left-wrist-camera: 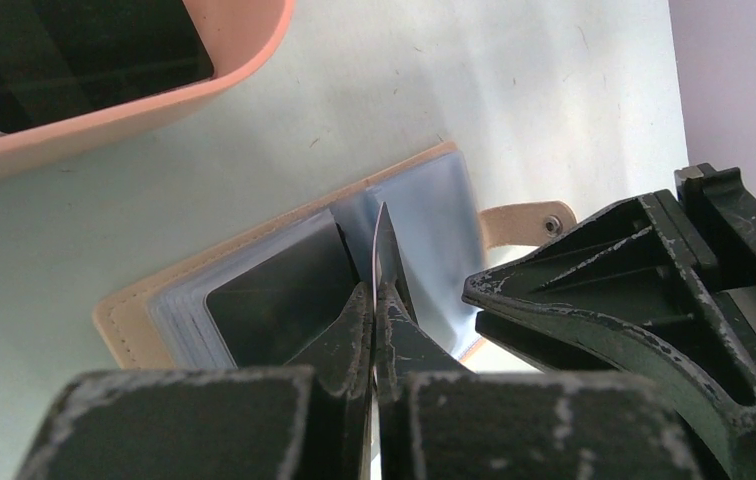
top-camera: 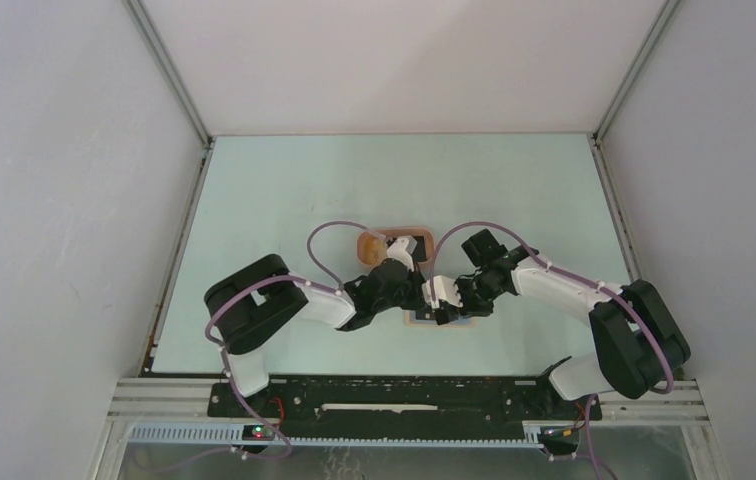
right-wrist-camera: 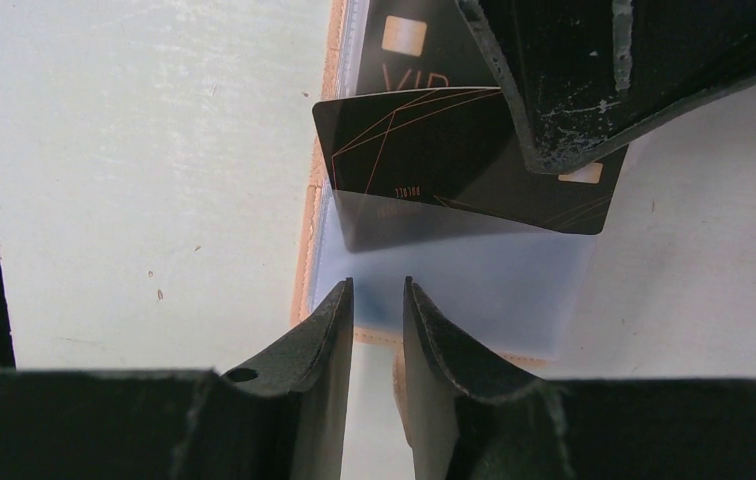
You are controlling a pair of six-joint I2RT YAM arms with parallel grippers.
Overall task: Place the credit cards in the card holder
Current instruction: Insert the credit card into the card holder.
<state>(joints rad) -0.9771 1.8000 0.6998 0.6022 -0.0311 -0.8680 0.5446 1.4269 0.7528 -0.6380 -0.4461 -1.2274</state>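
Black fingers of the left gripper (left-wrist-camera: 374,310) clamp a thin black credit card with gold lines (right-wrist-camera: 434,150). Its lower edge seems to sit inside a clear sleeve (right-wrist-camera: 474,280) of the open tan leather card holder (left-wrist-camera: 139,325) just beneath. The right gripper (right-wrist-camera: 377,295) hovers alongside, jaws slightly apart, empty. Best pushed squarely, slowly.

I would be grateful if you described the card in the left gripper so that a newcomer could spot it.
On the pale green table, beside the pink tray, lies the open tan card holder. The left gripper pinches a black card over its clear sleeves; unlike the sleeved VIP card, it bears thin orange lines.
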